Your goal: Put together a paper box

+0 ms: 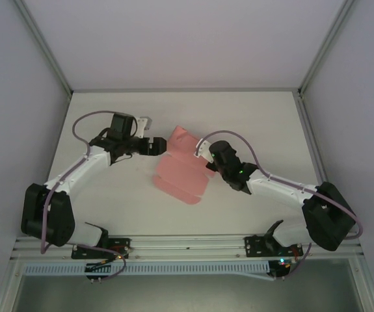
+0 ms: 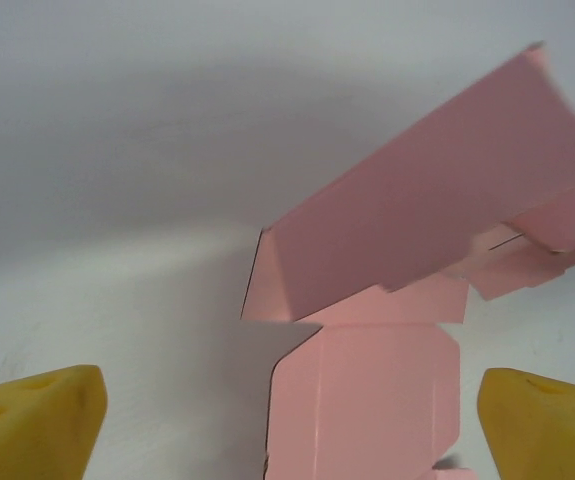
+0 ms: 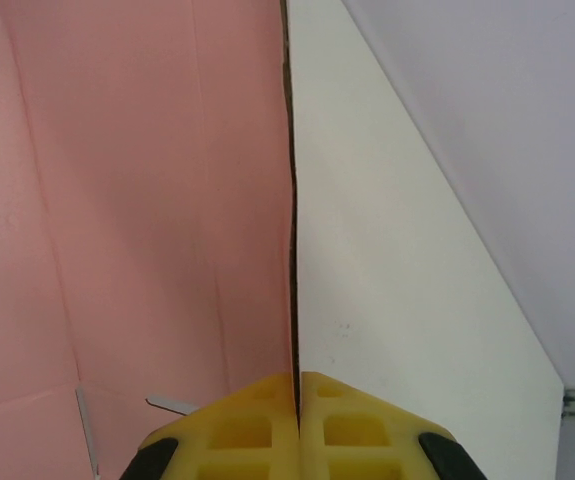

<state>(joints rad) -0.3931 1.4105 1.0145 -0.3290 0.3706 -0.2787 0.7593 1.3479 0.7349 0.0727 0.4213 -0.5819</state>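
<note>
From above: pink paper box, partly folded, mid-counter; left gripper at its 10 o'clock corner, right gripper at 2 o'clock. Left wrist: yellow fingertips spread wide, gripping nothing; one panel raised toward 1 o'clock. Right wrist: pads clamped together on the paper box's upright edge.

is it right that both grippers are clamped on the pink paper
Not quite. The right gripper is clamped on the paper edge, but the left gripper stands wide open, as the left wrist view shows.
</note>
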